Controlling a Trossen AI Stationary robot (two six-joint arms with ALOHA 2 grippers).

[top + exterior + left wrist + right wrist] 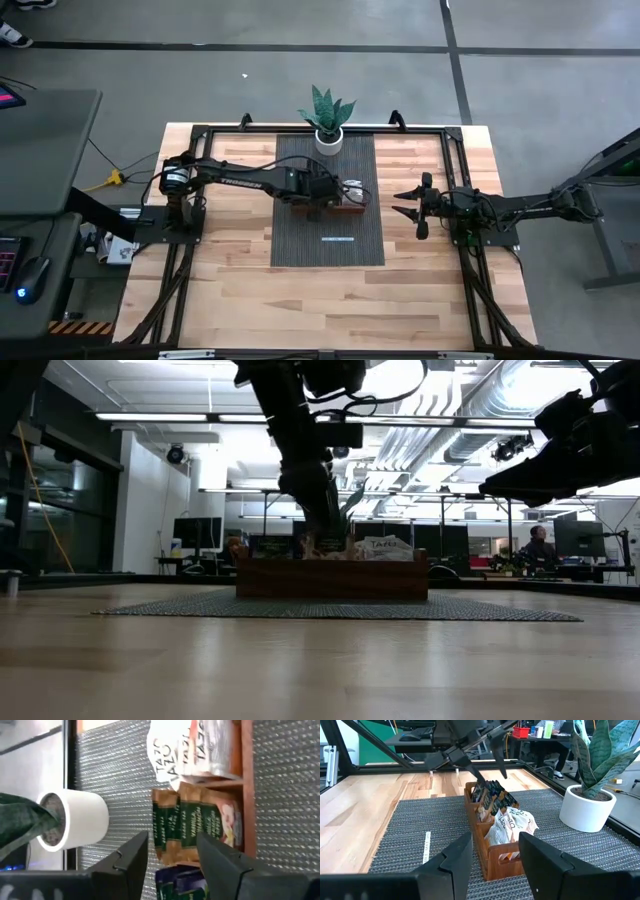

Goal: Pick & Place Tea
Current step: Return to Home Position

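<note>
Tea packets point(192, 822) upright in wooden organizer point(248, 795). Light, thin, floppy, likely slick: pinch top edge. Left pincer point(172, 840) apart, empty, just above them. Right pincer point(401, 202) apart, idle at right.

Grey concrete floor point(520, 90) with dark tape lines point(300, 46) lay around the wood-topped table point(250, 300), and a grey desk point(40, 130) stood off its left side. Beyond the table was an open office with a white wall point(150, 500), strip ceiling lights point(160, 416) and exposed ducts point(440, 425). Monitors point(195, 532) and a person point(537, 545) showed far back.
</note>
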